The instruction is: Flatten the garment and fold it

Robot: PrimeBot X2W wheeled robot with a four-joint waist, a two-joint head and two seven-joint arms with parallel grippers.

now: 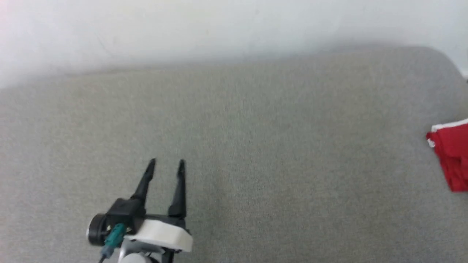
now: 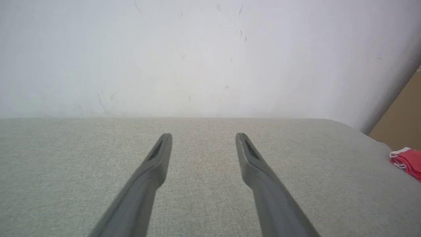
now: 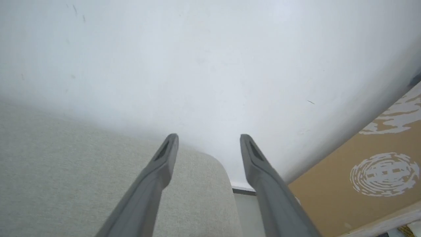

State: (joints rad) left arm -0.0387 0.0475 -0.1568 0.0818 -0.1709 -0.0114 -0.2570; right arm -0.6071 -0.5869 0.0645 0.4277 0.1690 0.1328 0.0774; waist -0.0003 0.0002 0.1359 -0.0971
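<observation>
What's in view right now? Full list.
garment: 1, red with white trim, on the cushion at the head view's right edge, cut off by the frame
cushion: 1, grey fabric, across the lower part of the head view
wall: 1, white, behind the cushion
cardboard panel: 1, tan with white pattern, past the cushion's rounded corner
left gripper: 1, dark fingers, open, over the cushion, well apart from the garment
right gripper: 1, dark fingers, open, by the cushion's corner
</observation>
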